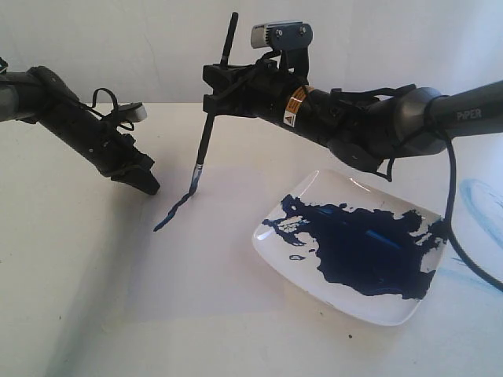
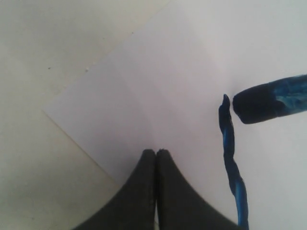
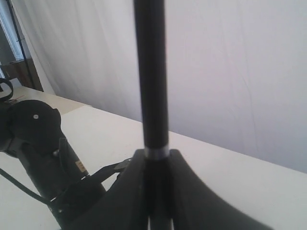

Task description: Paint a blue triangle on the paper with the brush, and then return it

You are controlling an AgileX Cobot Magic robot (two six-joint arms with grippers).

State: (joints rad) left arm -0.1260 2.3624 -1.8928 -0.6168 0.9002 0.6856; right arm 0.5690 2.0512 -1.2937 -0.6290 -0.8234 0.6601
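Right gripper (image 1: 211, 98) clamps the brush (image 1: 206, 137), tip meeting a blue stroke (image 1: 174, 210) on the paper (image 1: 228, 251). "PIPER" (image 1: 470, 115) reads on its arm (image 1: 440, 118). Left gripper (image 2: 156, 152) pinched together, empty.

Exterior cam: raised, mid-range, I see across table (image 1: 63, 314) toward backdrop (image 1: 118, 47) at 12 o'clock. Left wrist cam: very close, aimed steeply down over left gripper (image 2: 156, 151) onto paper (image 2: 158, 81). Right wrist cam: tight on brush (image 3: 151, 72) handle, facing backdrop, catches left arm (image 3: 38, 139). Exterior and left wrist share brush tip, blue stroke (image 2: 229, 153).
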